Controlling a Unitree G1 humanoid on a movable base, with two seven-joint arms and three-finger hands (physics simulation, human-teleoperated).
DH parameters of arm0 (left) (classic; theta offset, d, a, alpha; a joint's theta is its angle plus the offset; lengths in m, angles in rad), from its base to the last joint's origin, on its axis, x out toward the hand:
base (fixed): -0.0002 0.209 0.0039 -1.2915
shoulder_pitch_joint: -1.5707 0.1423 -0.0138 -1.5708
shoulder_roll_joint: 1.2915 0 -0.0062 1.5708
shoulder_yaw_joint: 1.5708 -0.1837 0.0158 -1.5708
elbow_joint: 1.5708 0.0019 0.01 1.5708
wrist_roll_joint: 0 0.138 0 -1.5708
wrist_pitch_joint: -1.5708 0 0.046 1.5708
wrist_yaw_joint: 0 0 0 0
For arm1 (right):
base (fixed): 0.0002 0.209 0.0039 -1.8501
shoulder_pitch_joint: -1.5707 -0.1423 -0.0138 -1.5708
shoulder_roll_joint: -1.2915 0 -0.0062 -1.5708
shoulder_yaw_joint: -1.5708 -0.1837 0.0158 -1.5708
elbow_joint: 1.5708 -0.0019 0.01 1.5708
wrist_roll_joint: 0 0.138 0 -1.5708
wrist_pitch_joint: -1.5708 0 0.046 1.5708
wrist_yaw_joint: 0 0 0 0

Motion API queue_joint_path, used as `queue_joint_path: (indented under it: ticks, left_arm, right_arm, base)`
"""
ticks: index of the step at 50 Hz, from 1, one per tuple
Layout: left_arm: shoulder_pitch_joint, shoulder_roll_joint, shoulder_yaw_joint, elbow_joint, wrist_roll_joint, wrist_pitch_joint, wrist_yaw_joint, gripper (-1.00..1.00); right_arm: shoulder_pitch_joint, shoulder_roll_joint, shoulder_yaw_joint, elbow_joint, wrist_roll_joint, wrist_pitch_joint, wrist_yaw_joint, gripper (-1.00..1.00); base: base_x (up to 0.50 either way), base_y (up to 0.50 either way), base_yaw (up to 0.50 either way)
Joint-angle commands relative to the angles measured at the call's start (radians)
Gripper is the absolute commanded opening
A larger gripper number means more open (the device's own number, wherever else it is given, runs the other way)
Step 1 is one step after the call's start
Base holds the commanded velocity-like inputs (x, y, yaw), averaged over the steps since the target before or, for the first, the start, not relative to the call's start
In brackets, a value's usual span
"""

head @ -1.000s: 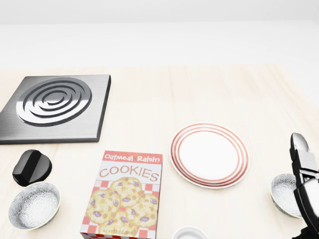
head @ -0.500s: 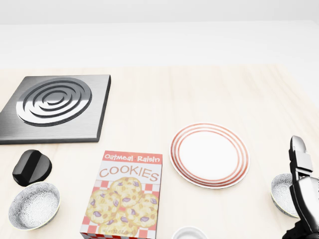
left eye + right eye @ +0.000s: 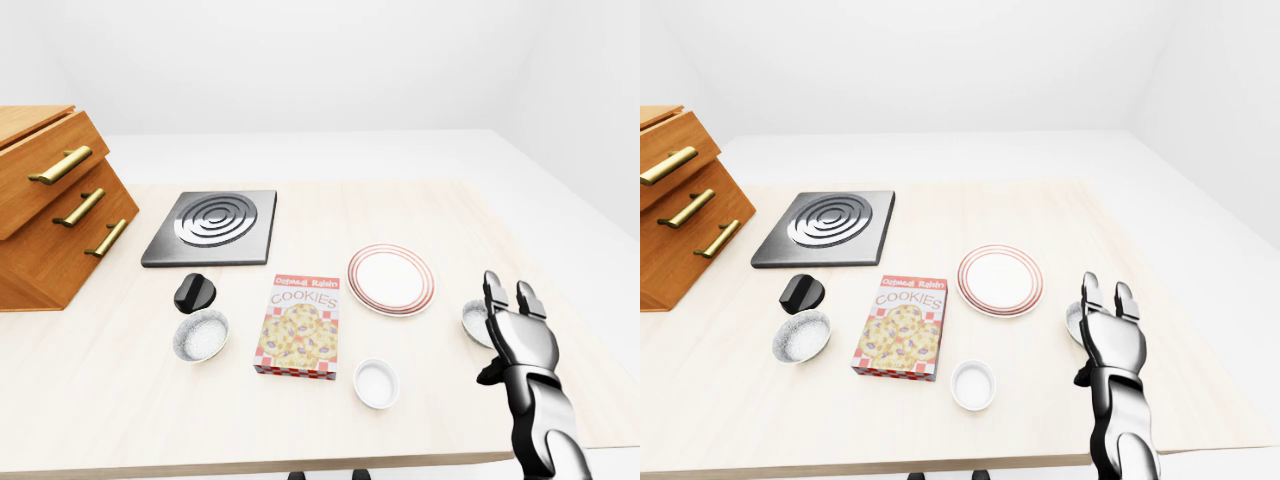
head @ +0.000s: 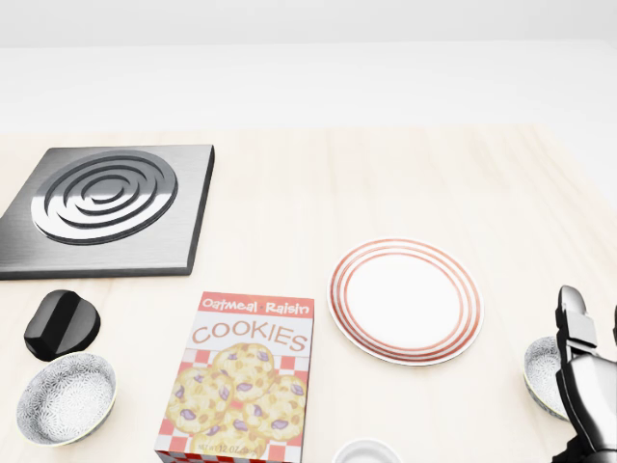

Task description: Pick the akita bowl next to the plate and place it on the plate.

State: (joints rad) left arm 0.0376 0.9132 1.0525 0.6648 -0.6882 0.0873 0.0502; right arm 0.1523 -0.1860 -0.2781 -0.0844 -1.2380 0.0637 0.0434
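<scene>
The akita bowl (image 4: 541,370), patterned grey and white, sits on the table just right of the red-ringed plate (image 4: 405,301), near the right edge of the head view. My right hand (image 3: 508,290) stands over the bowl's right part with its fingers (image 3: 491,287) stretched out and spread, open, closed on nothing. It hides much of the bowl. I cannot tell whether the hand touches the bowl. The plate is bare. My left hand is out of sight.
A cookie box (image 4: 246,376) lies left of the plate. A second patterned bowl (image 4: 66,397) and a black lump (image 4: 63,323) sit at lower left, a small white bowl (image 3: 377,383) below the plate. A stove burner (image 4: 101,207) and wooden drawers (image 3: 50,200) are at left.
My right hand has sunk lower in the head view and turned, so two fingers now show over the bowl. Everything on the table stayed put.
</scene>
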Motion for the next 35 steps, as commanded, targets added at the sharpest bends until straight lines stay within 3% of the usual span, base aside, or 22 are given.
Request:
queue_joint_path:
  ticks: [1, 35]
  left_arm:
    - [0.002, 0.000, 0.008, -0.015, 0.003, 0.000, 0.007, 1.00]
    - [-0.003, -0.002, -0.001, 0.003, 0.004, 0.000, 0.004, 1.00]
  right_arm:
    - [-0.030, -0.031, 0.006, 0.085, 0.015, 0.017, -0.032, 1.00]
    - [-0.144, -0.110, 0.045, 0.314, 0.081, 0.024, -0.125, 1.00]
  base:
    - [0.00, 0.00, 0.00]
    - [0.00, 0.00, 0.00]
